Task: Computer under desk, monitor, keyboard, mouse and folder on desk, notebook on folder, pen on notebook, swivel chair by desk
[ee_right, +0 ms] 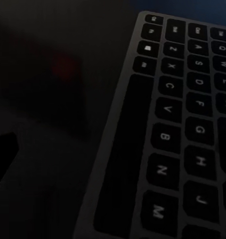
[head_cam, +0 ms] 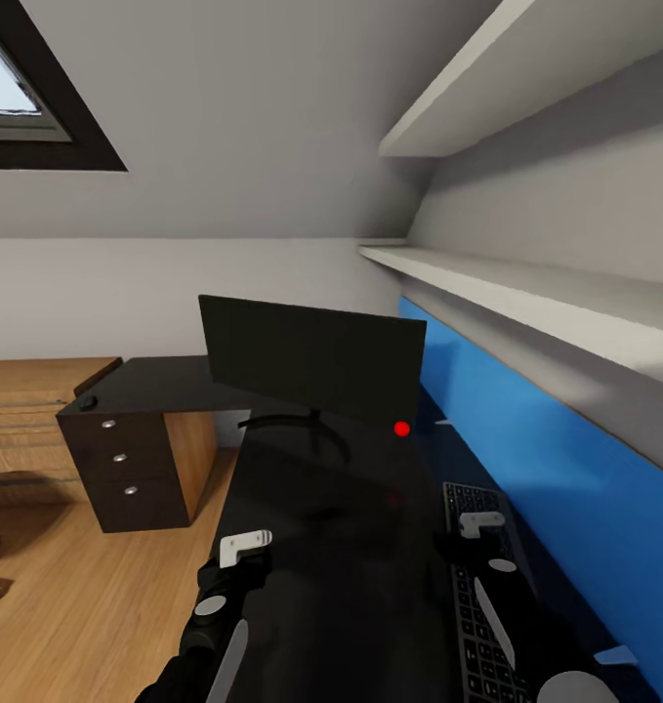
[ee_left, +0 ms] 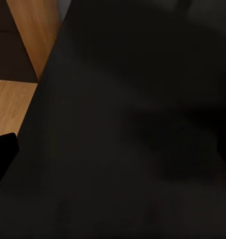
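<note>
Drawers (head_cam: 126, 459) in black stand under the far left end of the surface (head_cam: 331, 576), with a wooden chest (head_cam: 19, 410) further left against the wall. A small dark lump at the far left corner of the surface (head_cam: 85, 401) may be the mouse, but it is too small to be sure.

Next comes the left gripper (head_cam: 245, 547), hovering over the left edge of the near run of the surface; it holds nothing, and whether its fingers are apart or together I cannot tell. Its wrist camera looks down on bare glossy black top with wood floor (ee_left: 13, 99) beside it.

Toward the middle, the monitor (head_cam: 311, 356) stands upright on its thin curved stand at the inner corner of the surface, a red light at its lower right corner.

To the right, the keyboard (head_cam: 482, 596) lies along the back edge beside the blue panel (head_cam: 526, 430), near the monitor and not touching it. The right gripper (head_cam: 480, 524) hangs just over the keyboard's far end; its wrist camera shows the keys (ee_right: 192, 129) close up, yet whether its fingers are parted or touching the keyboard cannot be told.

The keyboard already looks placed, so the step in hand is probably a release or a small correction. To do it well, I would keep it flat and parallel to the back edge and lift the gripper straight up, so it is not dragged.
</note>
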Controlling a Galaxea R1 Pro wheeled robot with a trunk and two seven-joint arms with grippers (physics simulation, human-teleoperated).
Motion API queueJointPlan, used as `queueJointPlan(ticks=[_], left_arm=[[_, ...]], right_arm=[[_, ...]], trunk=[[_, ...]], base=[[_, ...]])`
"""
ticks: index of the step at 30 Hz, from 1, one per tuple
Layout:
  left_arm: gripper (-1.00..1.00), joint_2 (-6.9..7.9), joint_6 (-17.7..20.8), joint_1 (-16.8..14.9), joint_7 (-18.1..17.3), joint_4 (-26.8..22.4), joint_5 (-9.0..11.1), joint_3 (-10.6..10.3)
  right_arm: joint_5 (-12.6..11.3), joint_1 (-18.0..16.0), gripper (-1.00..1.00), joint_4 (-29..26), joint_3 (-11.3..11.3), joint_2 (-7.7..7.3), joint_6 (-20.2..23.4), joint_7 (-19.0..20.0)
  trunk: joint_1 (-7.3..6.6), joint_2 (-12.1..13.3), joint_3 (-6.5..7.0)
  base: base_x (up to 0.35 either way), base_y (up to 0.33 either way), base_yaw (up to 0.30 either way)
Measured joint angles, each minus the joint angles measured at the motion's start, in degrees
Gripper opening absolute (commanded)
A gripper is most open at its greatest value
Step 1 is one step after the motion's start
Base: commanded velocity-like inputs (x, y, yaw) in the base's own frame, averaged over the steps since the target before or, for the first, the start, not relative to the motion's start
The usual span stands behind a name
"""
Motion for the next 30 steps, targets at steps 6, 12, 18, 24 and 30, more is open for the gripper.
queueJointPlan(ticks=[6,12,18,24,30], left_arm=[[1.00,0.00,0.0,0.0,0.0,0.0,0.0,0.0],[1.00,0.06,0.0,0.0,0.0,0.0,0.0,-0.1],[1.00,0.07,0.0,0.0,0.0,0.0,0.0,-0.1],[1.00,0.07,0.0,0.0,0.0,0.0,0.0,-0.1],[1.00,0.09,0.1,0.0,0.0,0.0,0.0,0.0]], right_arm=[[0.0,0.0,1.00,-0.1,-0.1,-0.05,-0.1,0.0],[0.1,0.0,1.00,0.0,-0.1,-0.08,-0.1,-0.1],[0.1,0.0,1.00,0.0,-0.3,-0.08,1.2,-0.2],[0.1,0.0,1.00,0.1,-0.4,-0.15,2.6,-1.7],[0.0,-0.1,1.00,0.2,-0.4,-0.15,2.9,-2.7]], trunk=[[1.32,-2.4,-1.08],[2.64,-4.8,-2.16],[2.64,-4.8,-2.16],[2.64,-4.8,-2.16],[2.64,-4.8,-2.15]], base=[[0.000,0.000,0.000],[0.000,0.000,0.000],[0.000,0.000,0.000],[0.000,0.000,0.000],[0.000,0.000,0.000]])
